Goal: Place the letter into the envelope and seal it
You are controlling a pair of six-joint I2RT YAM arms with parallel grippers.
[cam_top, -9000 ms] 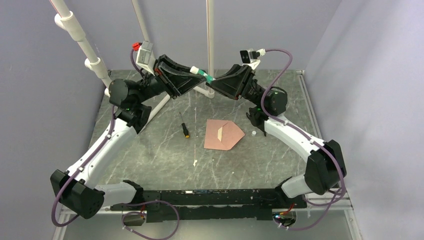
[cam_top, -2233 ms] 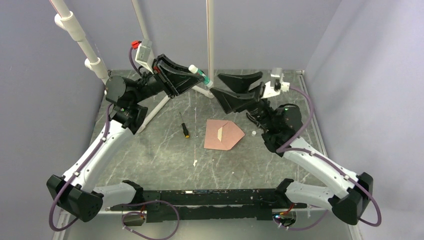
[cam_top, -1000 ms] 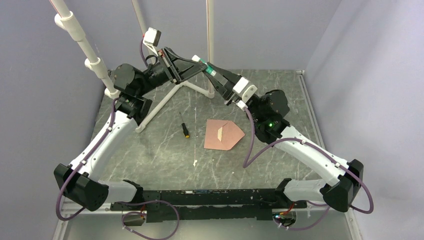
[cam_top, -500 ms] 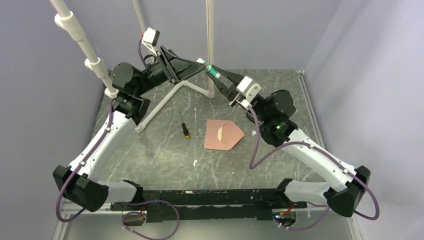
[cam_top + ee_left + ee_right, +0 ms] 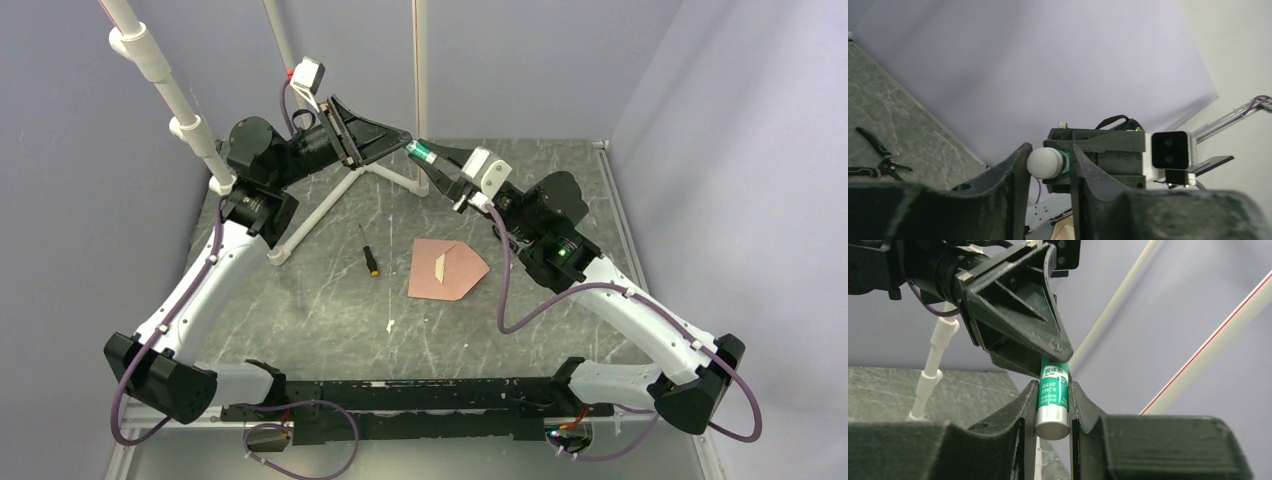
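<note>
Both arms are raised over the back of the table, meeting at a green glue stick [image 5: 1053,397]. My right gripper [image 5: 1050,405] is shut on its body. My left gripper [image 5: 1048,165] stands open around its white cap [image 5: 1044,163]: the cap touches one finger and a small gap shows at the other. From above, the stick [image 5: 422,152] bridges the left gripper [image 5: 408,140] and the right gripper [image 5: 440,162]. The salmon-pink envelope [image 5: 455,275] lies flat mid-table, pointed flap to the right, with a narrow pale strip [image 5: 441,264] on it. The letter is not visible as a separate sheet.
A small screwdriver [image 5: 369,256] lies left of the envelope, a white scrap [image 5: 391,325] in front of it, and a tiny white piece [image 5: 508,266] to its right. White pipe legs [image 5: 390,178] stand at the back. A black hand tool [image 5: 878,155] lies on the table.
My left gripper opened wide and came partly closed again around the cap. The right arm, still holding the stick, turned its gripper. The envelope has not moved.
</note>
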